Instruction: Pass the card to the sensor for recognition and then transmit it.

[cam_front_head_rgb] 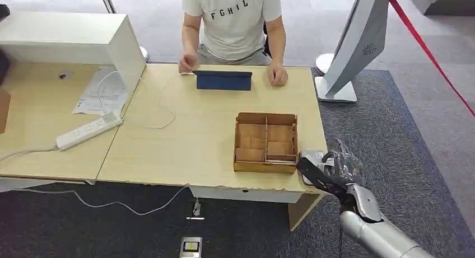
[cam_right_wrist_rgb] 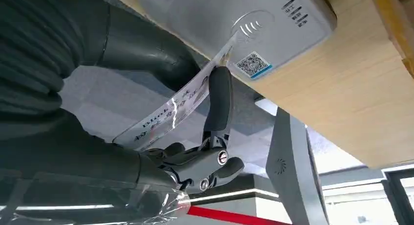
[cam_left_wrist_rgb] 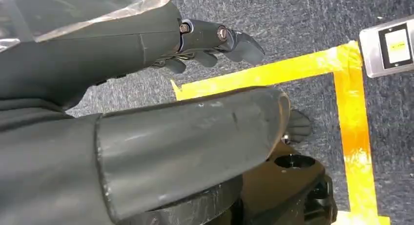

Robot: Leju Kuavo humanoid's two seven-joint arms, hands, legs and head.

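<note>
Right wrist view: my right hand [cam_right_wrist_rgb: 195, 137] pinches the card [cam_right_wrist_rgb: 180, 105] against the sensor [cam_right_wrist_rgb: 244, 25].
Sensor: at the table's [cam_front_head_rgb: 185, 140] front right corner.
Left hand [cam_left_wrist_rgb: 195, 44]: fingers open, holding nothing.

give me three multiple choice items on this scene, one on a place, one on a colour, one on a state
1. Where does the sensor lie?
A. at the desk's near right corner
B. inside the wooden box
C. on the floor

2. What colour is the tablet in front of the person?
A. red
B. dark blue
C. yellow

3. What is the right hand doing?
A. hanging empty
B. holding the card at the sensor
C. gripping the power strip

Key: 1 A, it sits beside the wooden box at the desk edge; 2 B, its cover is navy; 3 B, the fingers press the card to it.
</note>
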